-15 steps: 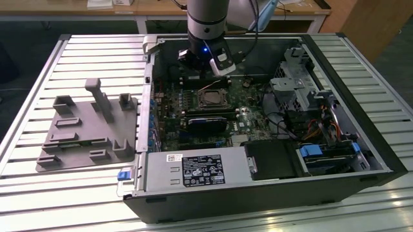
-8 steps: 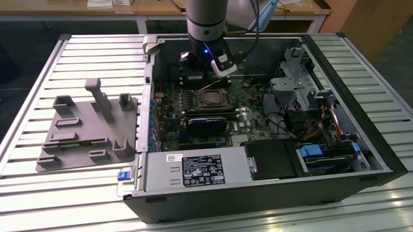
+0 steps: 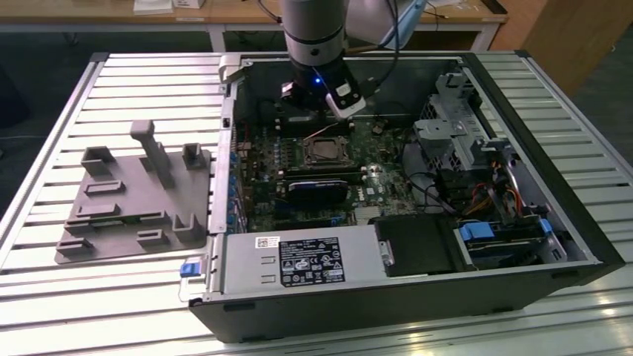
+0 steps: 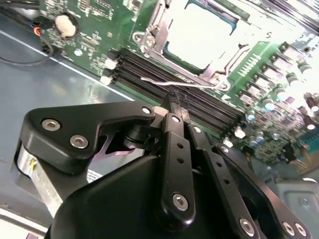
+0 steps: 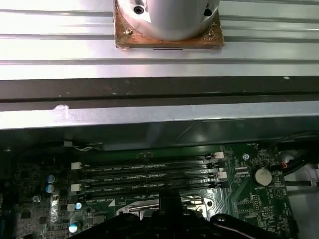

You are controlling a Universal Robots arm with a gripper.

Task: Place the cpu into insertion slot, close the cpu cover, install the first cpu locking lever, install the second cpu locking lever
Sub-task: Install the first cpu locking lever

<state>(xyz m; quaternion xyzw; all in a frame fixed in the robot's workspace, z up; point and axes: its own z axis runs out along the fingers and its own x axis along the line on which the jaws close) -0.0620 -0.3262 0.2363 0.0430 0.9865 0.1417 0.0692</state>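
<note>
Second wrist view: gripper (image 4: 175, 98) pressed together, perhaps against locking lever (image 4: 160, 80); board (image 4: 92, 30) print illegible.

Tight well around the socket, open from above

The insertion slot (image 3: 322, 152) lies open overhead. The drive cage (image 3: 450, 137) rises on the exterior view's right, the black card (image 3: 319, 190) sits just beside the slot, and a thin wire lever (image 4: 169, 82) juts over the memory slots (image 4: 199, 102), near the end effector (image 4: 177, 98).

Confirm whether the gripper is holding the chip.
No: in the second wrist view the chip lies flat on the circuit board, apart from the gripper.
</note>
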